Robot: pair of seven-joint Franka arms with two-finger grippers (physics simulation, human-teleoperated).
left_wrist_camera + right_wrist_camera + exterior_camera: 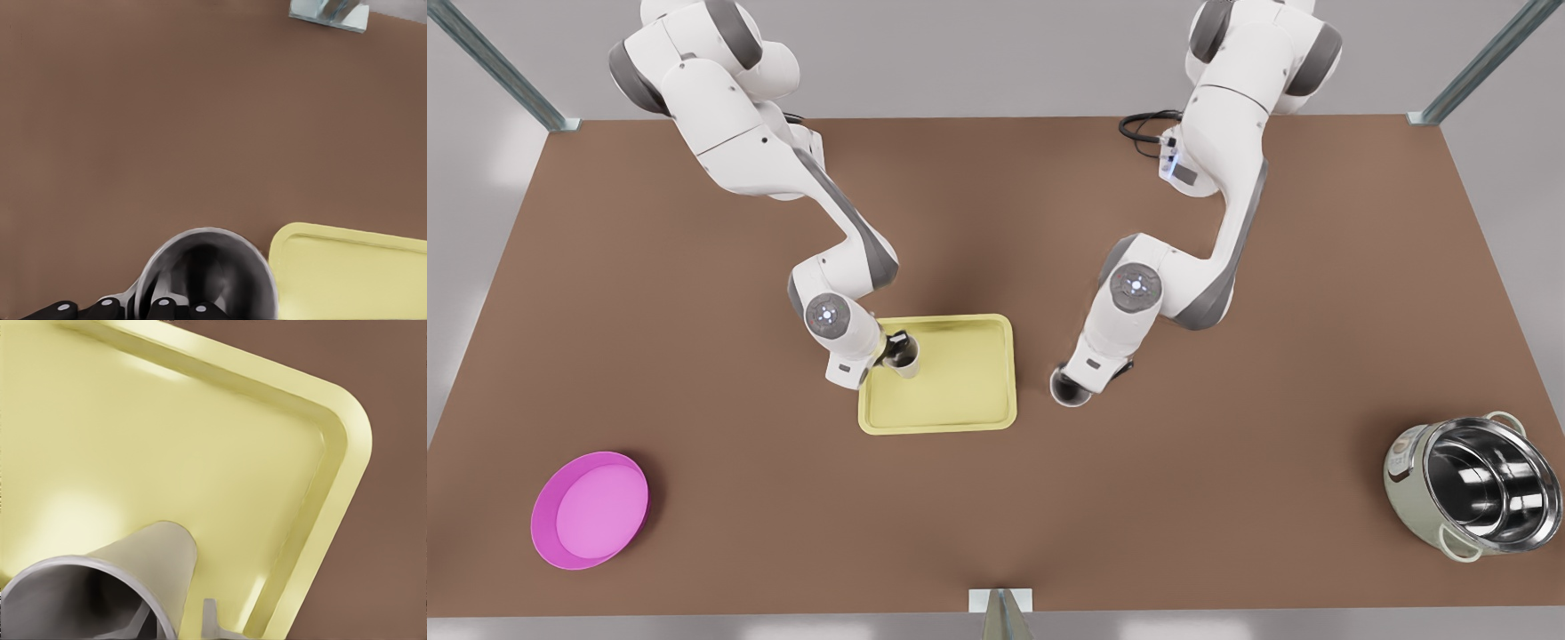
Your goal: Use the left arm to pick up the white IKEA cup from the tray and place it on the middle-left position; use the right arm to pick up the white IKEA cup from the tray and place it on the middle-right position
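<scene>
Brown table point(996, 222) under both arms. Left gripper point(1076, 382), on the front view's right, clamped on the cup off the tray point(1067, 392); dark fingers point(167, 308) at its rim. Cup just beside the tray point(938, 425), over bare table; touching the table or not, cannot tell. Right gripper point(895, 345), on the front view's left, gripping the cup over the tray point(908, 360), close to the tray's side near that arm. Farther out, well apart: pink bowl point(590, 508) and steel pot point(1472, 487).
</scene>
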